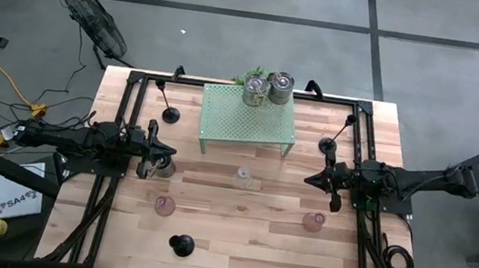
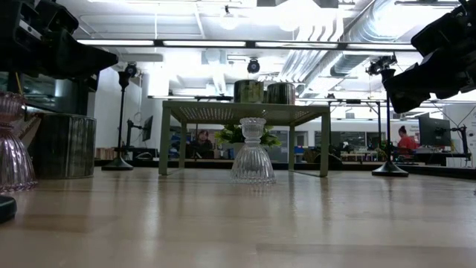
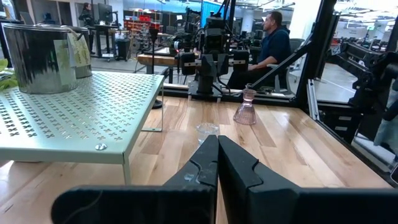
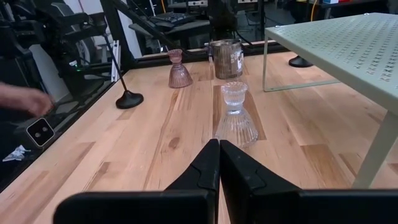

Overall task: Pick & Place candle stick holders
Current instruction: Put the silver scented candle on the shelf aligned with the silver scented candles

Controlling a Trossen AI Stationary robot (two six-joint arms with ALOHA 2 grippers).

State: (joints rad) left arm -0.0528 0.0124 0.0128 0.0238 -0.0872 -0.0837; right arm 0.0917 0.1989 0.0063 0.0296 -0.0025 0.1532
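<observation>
A clear glass holder (image 1: pixel 242 177) stands mid-table between both arms; it also shows in the low view (image 2: pixel 253 152). Pink glass holders stand front left (image 1: pixel 165 204) and front right (image 1: pixel 314 222). Two silver cups (image 1: pixel 268 89) sit on the green rack (image 1: pixel 222 123). A third silver cup (image 1: pixel 162 169) stands beside my left gripper (image 1: pixel 173 156). Black slim holders stand at the back left (image 1: pixel 169 113), back right (image 1: pixel 328 145) and front (image 1: pixel 181 245). My left gripper (image 3: pixel 217 140) is shut and empty. My right gripper (image 4: pixel 219 144) is shut and empty, short of the clear holder (image 4: pixel 235 115).
A leafy plant (image 1: pixel 252 71) sits behind the rack. Black frame rails (image 1: pixel 129 102) run along the table's sides. A blurred hand (image 4: pixel 25 99) shows beyond the table's front edge in the right wrist view. A person (image 3: pixel 273 37) sits in the room behind.
</observation>
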